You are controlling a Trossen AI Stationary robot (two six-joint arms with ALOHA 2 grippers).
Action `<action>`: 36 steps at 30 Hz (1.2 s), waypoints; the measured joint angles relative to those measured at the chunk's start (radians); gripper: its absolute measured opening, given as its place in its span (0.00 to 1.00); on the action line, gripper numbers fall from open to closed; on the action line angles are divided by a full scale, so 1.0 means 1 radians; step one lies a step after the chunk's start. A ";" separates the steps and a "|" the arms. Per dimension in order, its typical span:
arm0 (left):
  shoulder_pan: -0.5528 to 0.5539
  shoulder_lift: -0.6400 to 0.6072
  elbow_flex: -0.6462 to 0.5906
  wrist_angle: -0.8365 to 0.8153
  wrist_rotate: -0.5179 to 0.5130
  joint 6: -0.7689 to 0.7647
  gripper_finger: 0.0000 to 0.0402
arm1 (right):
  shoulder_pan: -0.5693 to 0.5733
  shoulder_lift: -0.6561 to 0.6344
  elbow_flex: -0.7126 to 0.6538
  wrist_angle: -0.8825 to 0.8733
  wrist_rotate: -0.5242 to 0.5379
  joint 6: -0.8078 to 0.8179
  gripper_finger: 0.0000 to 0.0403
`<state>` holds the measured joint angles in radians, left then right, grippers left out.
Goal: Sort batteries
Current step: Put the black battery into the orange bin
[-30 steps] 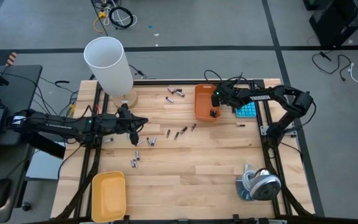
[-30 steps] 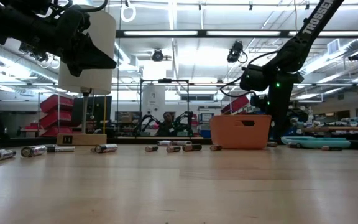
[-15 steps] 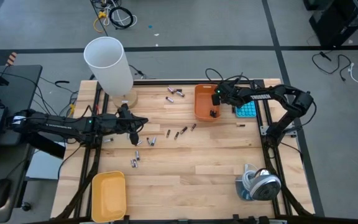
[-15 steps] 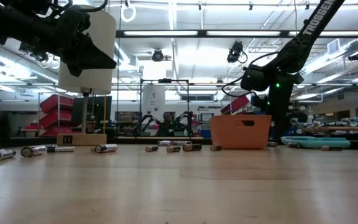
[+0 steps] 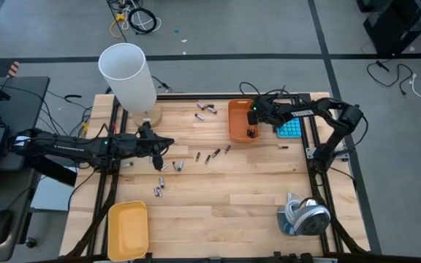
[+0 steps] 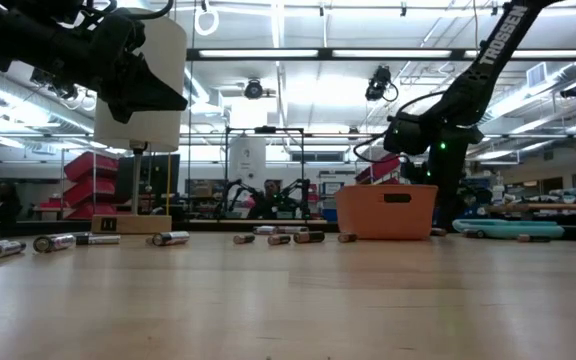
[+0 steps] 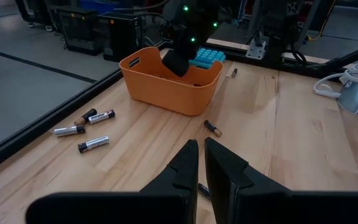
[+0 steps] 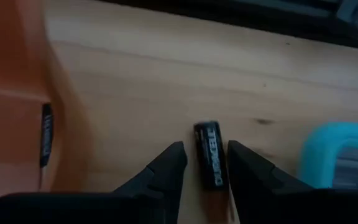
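a wooden table [image 5: 254, 197] is seen from above with batteries [image 5: 212, 155] scattered across its middle and far-left part. a small group of them lies near the far edge [image 5: 205, 110], another near the left gripper [image 5: 159, 188].

the right gripper [image 5: 254, 117] is held over the orange bin [image 5: 234, 126], at its far right side. in the right wrist view a black battery [image 8: 210, 155] is seen between the two dark fingers [image 8: 166, 168], which stand apart on either side of it; the battery lies there, not gripped, over bare wood beside the bin wall [image 8: 17, 99]. another dark cell [image 8: 46, 143] is seen inside the bin. the blue calculator [image 5: 289, 130] lies just beside the bin on its right.

the left gripper [image 5: 158, 159] is held above the table's left-centre, its fingers [image 7: 188, 163] drawn nearly together with nothing between them.

a white cylinder [image 5: 128, 75] stands at the far left, a yellow tray [image 5: 127, 228] at the near left, a cable coil [image 5: 303, 216] at the near right.
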<state>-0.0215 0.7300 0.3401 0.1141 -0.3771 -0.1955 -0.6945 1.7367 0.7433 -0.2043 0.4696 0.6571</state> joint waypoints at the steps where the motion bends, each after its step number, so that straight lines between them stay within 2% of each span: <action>1: 0.000 0.000 0.000 0.001 0.000 0.000 0.08 | 0.000 0.010 0.002 0.006 0.003 0.000 0.29; 11: 0.000 0.000 0.000 0.000 0.000 -0.020 0.08 | -0.003 -0.049 -0.005 -0.009 -0.035 -0.023 0.27; 19: 0.000 0.000 0.000 0.000 0.000 -0.022 0.08 | -0.004 -0.058 -0.004 -0.039 -0.048 -0.034 0.07; 27: 0.000 0.000 0.000 0.000 0.000 -0.023 0.08 | -0.002 -0.063 -0.004 -0.039 -0.049 -0.040 0.07; 36: 0.000 0.000 0.000 0.000 0.000 -0.026 0.08 | 0.007 -0.141 -0.008 -0.060 -0.049 -0.040 0.07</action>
<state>-0.0216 0.7300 0.3400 0.1139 -0.3770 -0.2214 -0.6875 1.5961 0.7357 -0.2638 0.4203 0.6167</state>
